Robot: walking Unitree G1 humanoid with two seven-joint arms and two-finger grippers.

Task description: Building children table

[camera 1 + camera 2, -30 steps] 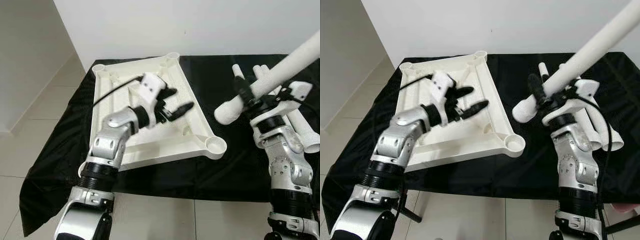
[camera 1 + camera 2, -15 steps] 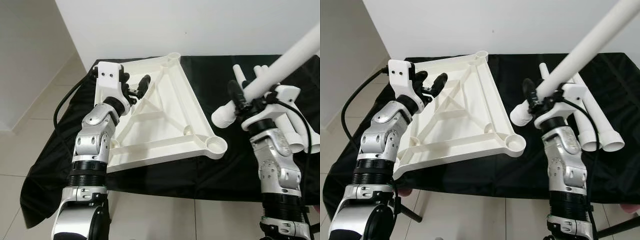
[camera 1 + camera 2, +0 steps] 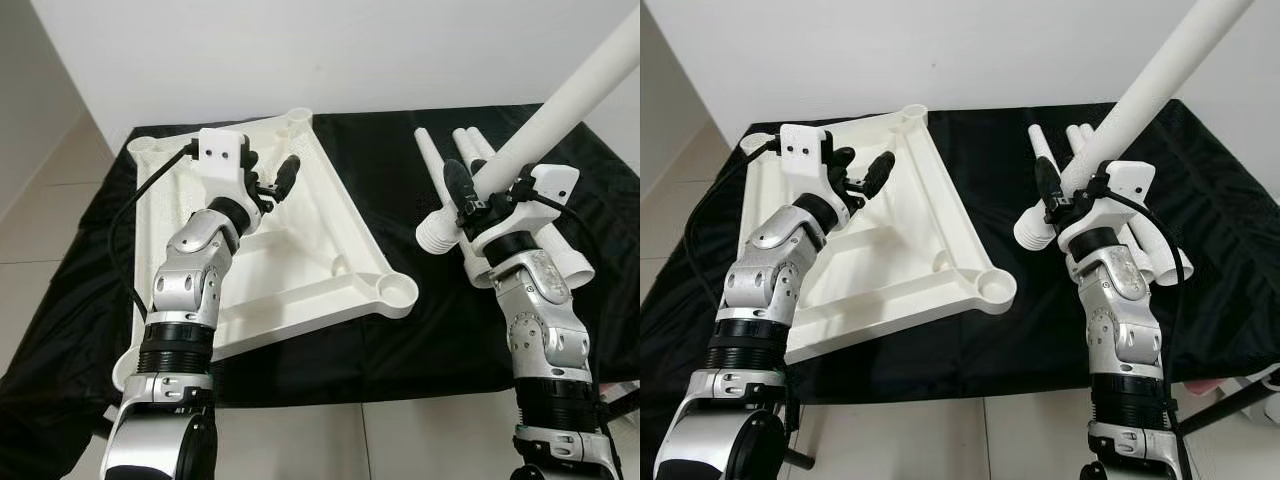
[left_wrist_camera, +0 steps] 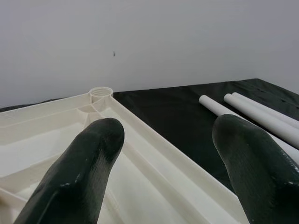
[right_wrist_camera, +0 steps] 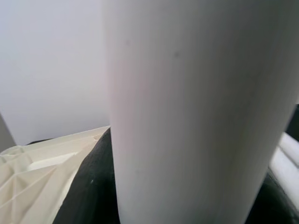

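The left gripper (image 3: pixel 272 176) hovered spread above the white tabletop (image 3: pixel 330 240), while the right gripper (image 3: pixel 468 195) pinched a white leg (image 3: pixel 560 105) slanting up beyond it.

Left tool (image 3: pixel 272 179) raised, fingers apart; right tool (image 3: pixel 468 196) clamped, arm lifted

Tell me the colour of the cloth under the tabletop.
Black; the cloth shows best in the left eye view, under the white tabletop.
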